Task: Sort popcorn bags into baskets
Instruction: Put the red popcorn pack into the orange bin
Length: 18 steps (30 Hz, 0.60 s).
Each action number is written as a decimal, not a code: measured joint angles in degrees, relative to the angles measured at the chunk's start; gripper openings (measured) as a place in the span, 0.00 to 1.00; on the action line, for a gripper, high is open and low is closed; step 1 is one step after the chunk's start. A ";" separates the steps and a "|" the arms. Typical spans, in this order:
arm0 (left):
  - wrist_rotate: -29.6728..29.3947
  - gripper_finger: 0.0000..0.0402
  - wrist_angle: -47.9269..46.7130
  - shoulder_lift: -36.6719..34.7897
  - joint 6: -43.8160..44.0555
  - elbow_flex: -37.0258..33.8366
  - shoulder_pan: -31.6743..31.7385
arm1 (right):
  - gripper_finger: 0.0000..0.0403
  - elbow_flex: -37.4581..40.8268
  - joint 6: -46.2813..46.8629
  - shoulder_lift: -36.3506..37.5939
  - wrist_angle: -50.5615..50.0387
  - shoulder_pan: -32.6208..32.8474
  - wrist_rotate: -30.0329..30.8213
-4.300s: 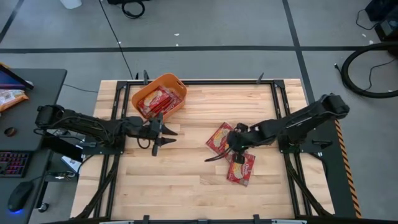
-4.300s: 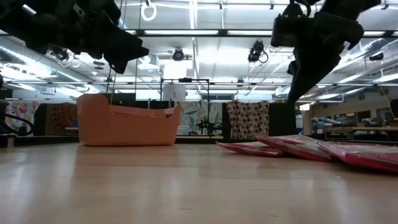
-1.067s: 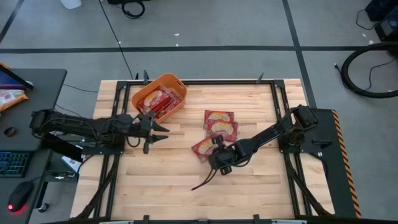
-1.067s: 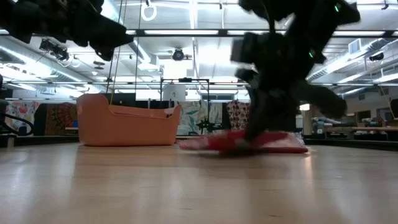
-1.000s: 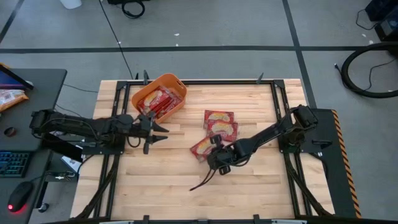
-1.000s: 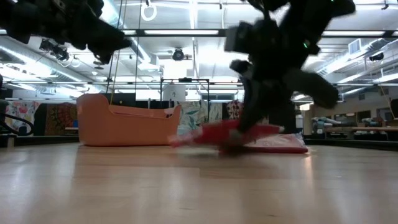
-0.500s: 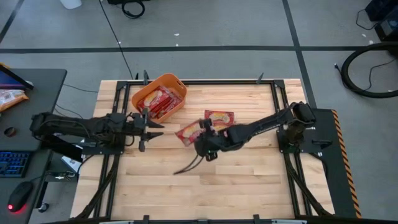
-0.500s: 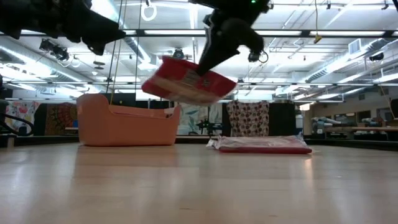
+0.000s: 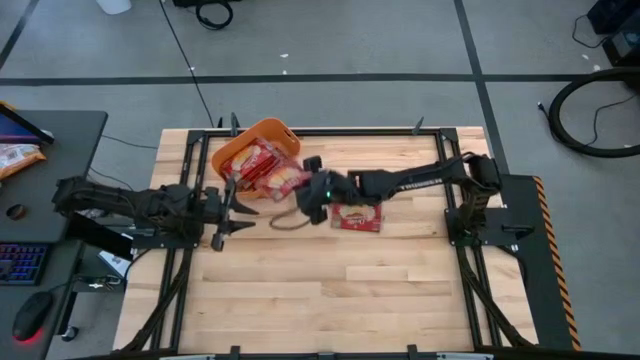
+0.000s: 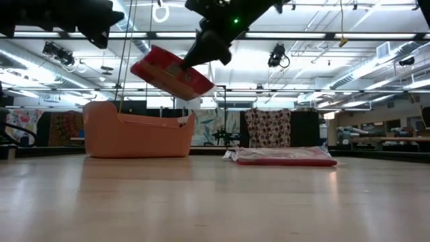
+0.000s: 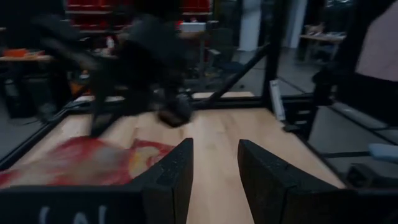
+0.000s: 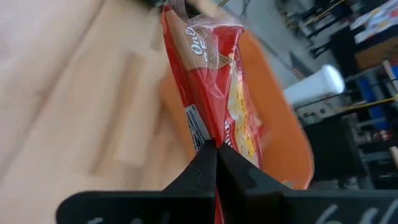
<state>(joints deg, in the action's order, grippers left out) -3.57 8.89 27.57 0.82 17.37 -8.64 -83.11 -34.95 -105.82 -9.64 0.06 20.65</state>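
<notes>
My right gripper (image 9: pixel 300 195) is shut on a red popcorn bag (image 9: pixel 282 182) and holds it in the air at the near right corner of the orange basket (image 9: pixel 265 124). In the low view the bag (image 10: pixel 171 72) hangs slanted above the basket's (image 10: pixel 138 134) rim. More red bags (image 9: pixel 252 165) lie inside the basket. A short stack of bags (image 9: pixel 357 215) lies flat on the wood to the right. My left gripper (image 9: pixel 235 207) waits open near the table's left edge, its fingers (image 11: pixel 180 171) holding nothing. My right gripper pinches the bag's end edge (image 12: pixel 208 134) between its two fingers. The fingers come from the table's right, slanting down. The bag sticks out beyond the fingertips toward the basket, tilted and lifted clear of table and basket.
Black frame rails (image 9: pixel 440 150) run around the wooden top. A desk with a keyboard (image 9: pixel 20 262) and a mouse stands beyond the left edge. Bare wood lies along the near half of the table.
My right gripper has lifted one bag off the table and carried it up and toward the far left, to the basket's corner. The bag went from lying on the wood to hanging tilted in the air. My left gripper has drawn back slightly toward the left edge.
</notes>
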 joint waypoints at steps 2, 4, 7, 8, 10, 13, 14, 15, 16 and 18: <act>0.02 0.32 0.65 0.07 0.02 0.00 -1.53 | 0.01 0.00 -1.63 0.00 2.59 -1.78 -1.63; 0.03 0.32 0.55 0.13 0.10 0.00 -2.90 | 0.01 0.00 -3.31 0.00 4.82 -3.10 -2.76; 1.68 0.32 -0.77 0.13 0.37 0.00 -5.04 | 0.01 0.00 -5.73 0.00 7.42 -4.70 -5.84; 3.01 0.32 -1.78 0.13 0.33 0.00 -5.73 | 0.01 0.00 -5.98 0.00 8.15 -5.22 -6.77; 5.33 0.32 -3.60 0.17 0.44 0.00 -7.09 | 0.01 0.00 -6.02 0.00 9.27 -5.99 -8.36; 7.22 0.32 -5.24 0.15 1.25 0.00 -9.18 | 0.01 0.00 -6.03 0.00 11.17 -6.77 -10.15; 7.48 0.32 -5.67 0.15 1.35 0.00 -9.93 | 0.01 0.00 -6.08 0.00 11.69 -6.95 -11.03; 7.48 0.32 -5.88 0.17 1.44 0.00 -10.79 | 0.01 0.00 -6.18 0.00 12.14 -7.08 -11.80; 7.45 0.32 -5.84 0.17 1.44 0.00 -11.57 | 0.01 0.00 -6.27 -0.06 12.48 -7.11 -12.29; 7.31 0.32 -5.30 0.17 1.09 0.00 -12.97 | 0.01 -0.17 -7.18 -1.23 15.16 -7.08 -12.71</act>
<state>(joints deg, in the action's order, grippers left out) 3.74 3.59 27.74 1.91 17.37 -21.60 -83.28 -42.14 -107.05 5.52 -7.03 7.95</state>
